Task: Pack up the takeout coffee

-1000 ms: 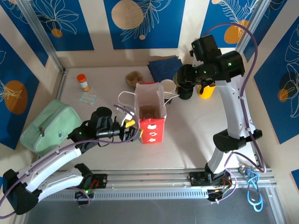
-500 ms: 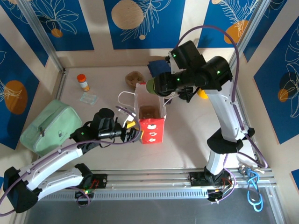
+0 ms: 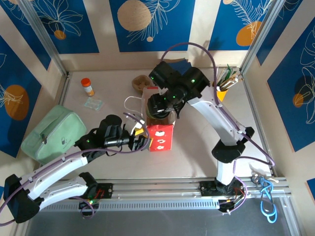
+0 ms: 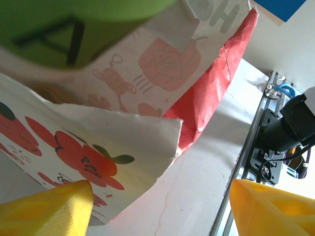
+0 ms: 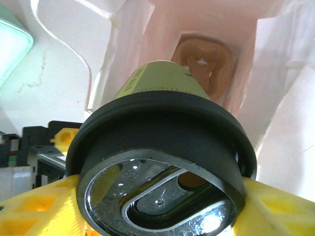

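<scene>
Light falls bright and even from above in the overhead view, which is crisp throughout, with only soft, pale shadows on the counter (image 3: 197, 147) under the arms. At the left wrist the takeout coffee (image 4: 74, 24) is a green smear, too close to focus, and the left claw (image 4: 160, 206) has blurred yellow fingertips (image 4: 44, 209); the paper bag (image 4: 98, 147) reads sharp. At the right wrist the bag's inside washes out to pinkish white, and glare streaks the glossy black lid (image 5: 162, 128).

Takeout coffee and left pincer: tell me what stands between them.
The paper bag, its near apple-printed wall, stands between the left pincer and the takeout coffee; the left wrist view shows this.
</scene>
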Controlling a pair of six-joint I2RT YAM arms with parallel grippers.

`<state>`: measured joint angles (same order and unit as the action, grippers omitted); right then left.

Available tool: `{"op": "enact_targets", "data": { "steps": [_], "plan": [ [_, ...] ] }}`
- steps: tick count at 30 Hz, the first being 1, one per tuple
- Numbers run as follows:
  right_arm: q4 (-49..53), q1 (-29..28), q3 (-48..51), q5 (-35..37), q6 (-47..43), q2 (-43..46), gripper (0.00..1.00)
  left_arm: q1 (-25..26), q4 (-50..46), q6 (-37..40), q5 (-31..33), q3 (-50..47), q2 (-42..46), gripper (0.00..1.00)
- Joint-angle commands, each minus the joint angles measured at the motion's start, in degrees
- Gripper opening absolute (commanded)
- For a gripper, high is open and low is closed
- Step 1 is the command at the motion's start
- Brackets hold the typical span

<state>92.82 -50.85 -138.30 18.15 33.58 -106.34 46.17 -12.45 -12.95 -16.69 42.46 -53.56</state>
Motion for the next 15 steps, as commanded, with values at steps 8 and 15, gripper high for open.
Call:
{"op": "enact_targets", "data": {
  "steps": [8,15],
  "plan": [
    [8.7,-1.42,2.34,2.44,2.72,-2.09,0.64,1.96,3.5,0.74,-2.73,-0.49,-1.38,0.73],
    [8.7,-1.43,2.77,1.94,2.46,-2.79,0.64,4.17,6.36,0.55,-5.57,-0.88,-2.42,0.72]
  ]
}}
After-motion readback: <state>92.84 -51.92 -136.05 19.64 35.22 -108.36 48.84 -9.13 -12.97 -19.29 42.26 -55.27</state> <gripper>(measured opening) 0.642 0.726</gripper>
